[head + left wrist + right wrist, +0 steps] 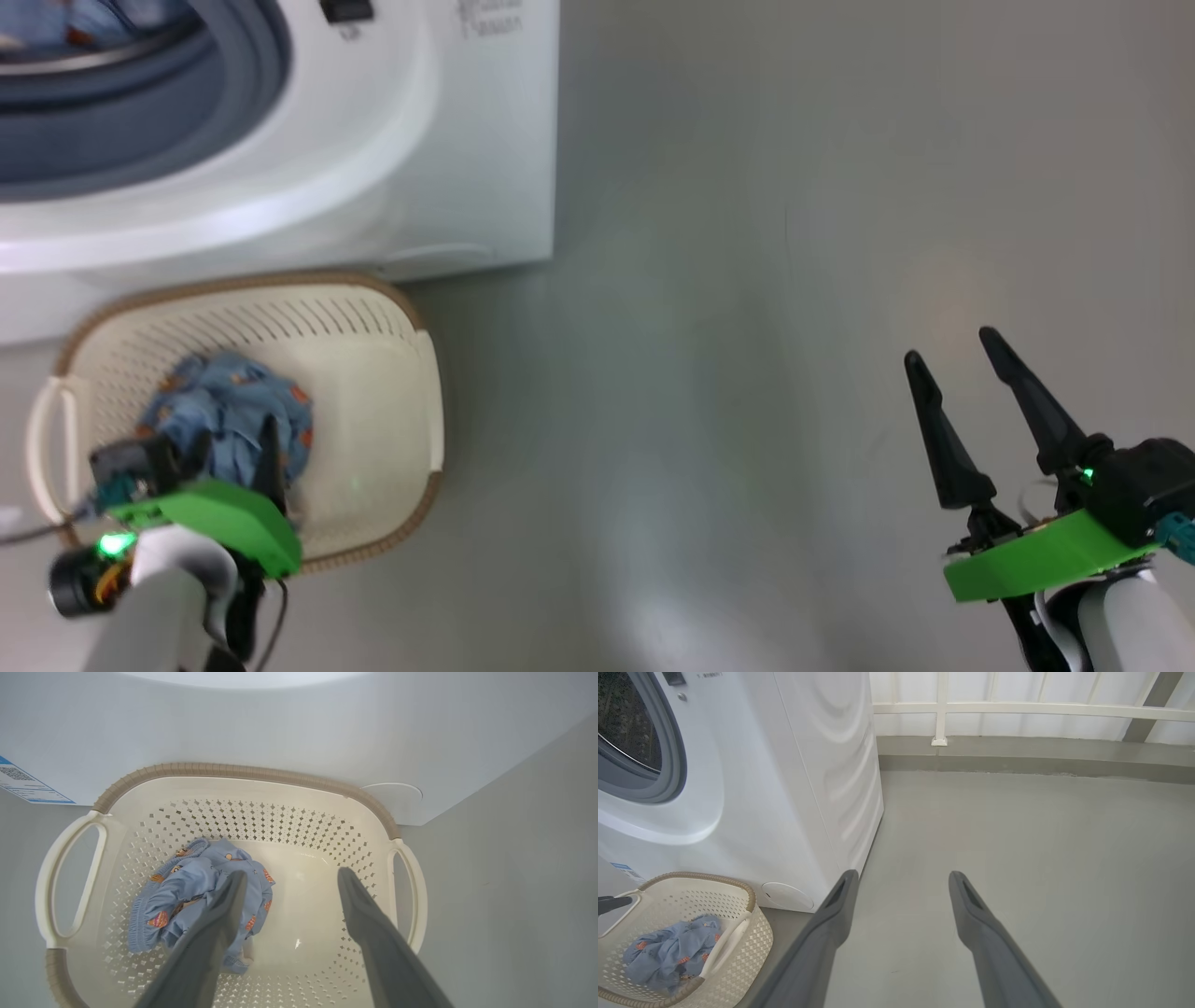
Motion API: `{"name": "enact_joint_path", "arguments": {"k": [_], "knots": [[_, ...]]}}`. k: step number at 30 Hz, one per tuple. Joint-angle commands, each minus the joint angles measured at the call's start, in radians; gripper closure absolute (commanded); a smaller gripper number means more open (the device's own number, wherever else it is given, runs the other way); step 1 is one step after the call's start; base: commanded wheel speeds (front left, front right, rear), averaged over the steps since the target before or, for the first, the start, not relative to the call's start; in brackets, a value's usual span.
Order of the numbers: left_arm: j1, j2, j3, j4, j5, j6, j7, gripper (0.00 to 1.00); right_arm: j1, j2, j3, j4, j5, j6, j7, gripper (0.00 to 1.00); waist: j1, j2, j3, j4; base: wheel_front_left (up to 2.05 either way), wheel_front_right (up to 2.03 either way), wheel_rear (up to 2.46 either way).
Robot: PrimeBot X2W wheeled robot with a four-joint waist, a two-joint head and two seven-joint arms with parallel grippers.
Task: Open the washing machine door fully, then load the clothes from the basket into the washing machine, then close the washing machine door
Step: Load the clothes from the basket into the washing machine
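Note:
The cream basket (233,285) stands on the floor against the front of the white washing machine (448,140). One bundle of light blue clothes (233,401) lies in its left half. My left gripper (233,448) hangs open over the basket, fingers pointing forward and slightly down; in the left wrist view one finger (219,924) lies across the clothes (187,882) and the other stands over the bare basket bottom. More blue fabric (56,23) shows inside the drum, behind the grey gasket (187,121). My right gripper (950,347) is open and empty over bare floor to the right. The washing machine door is out of view.
Grey floor (1017,858) stretches to the right of the machine. A white railing (1017,709) on a low kerb closes off the far side. A round cover (787,896) sits low on the machine's front, and a blue label (23,784) to the left of the basket rim (243,771).

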Motion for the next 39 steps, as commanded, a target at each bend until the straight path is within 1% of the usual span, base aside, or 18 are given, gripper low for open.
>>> {"name": "enact_joint_path", "arguments": {"k": [1,3,7,14,20,24,33,39], "knots": [[-0.021,0.040,0.024,0.003,0.009,0.001,-0.010,0.00,-0.004,-0.016,0.016,-0.027,0.009,0.002,-0.008,0.00,0.0000,0.0000,0.117,-0.025,0.00,0.00,0.00],[-0.072,0.060,0.011,0.059,0.025,0.007,-0.007,0.00,-0.013,-0.014,0.014,-0.032,0.010,0.002,-0.008,0.00,0.0000,0.0000,0.153,-0.033,0.00,0.00,0.00],[-0.166,0.100,-0.029,0.159,0.076,0.042,0.015,0.00,-0.030,-0.009,0.010,-0.043,0.011,0.002,-0.008,0.00,0.0000,0.0000,0.217,-0.049,0.00,0.00,0.00],[-0.287,0.150,-0.078,0.277,0.122,0.065,0.076,0.00,-0.053,0.001,0.006,-0.061,0.011,0.002,-0.008,0.00,0.0000,0.0000,0.309,-0.072,0.00,0.00,0.00],[-0.357,0.185,-0.104,0.312,0.143,0.090,0.123,0.00,-0.062,0.005,-0.003,-0.075,0.008,0.002,-0.008,0.00,0.0000,0.0000,0.368,-0.081,0.00,0.00,0.00],[-0.395,0.202,-0.119,0.322,0.152,0.100,0.145,0.00,-0.066,0.004,-0.007,-0.088,0.006,0.002,-0.008,0.00,0.0000,0.0000,0.403,-0.084,0.00,0.00,0.00],[-0.466,0.215,-0.138,0.332,0.157,0.127,0.179,0.00,-0.064,-0.005,-0.021,-0.125,-0.003,0.002,-0.008,0.00,0.0000,0.0000,0.464,-0.076,0.00,0.00,0.00],[-0.479,0.220,-0.141,0.335,0.149,0.139,0.196,0.00,-0.057,-0.007,-0.024,-0.139,-0.009,0.002,-0.008,0.00,0.0000,0.0000,0.479,-0.072,0.00,0.00,0.00]]}}
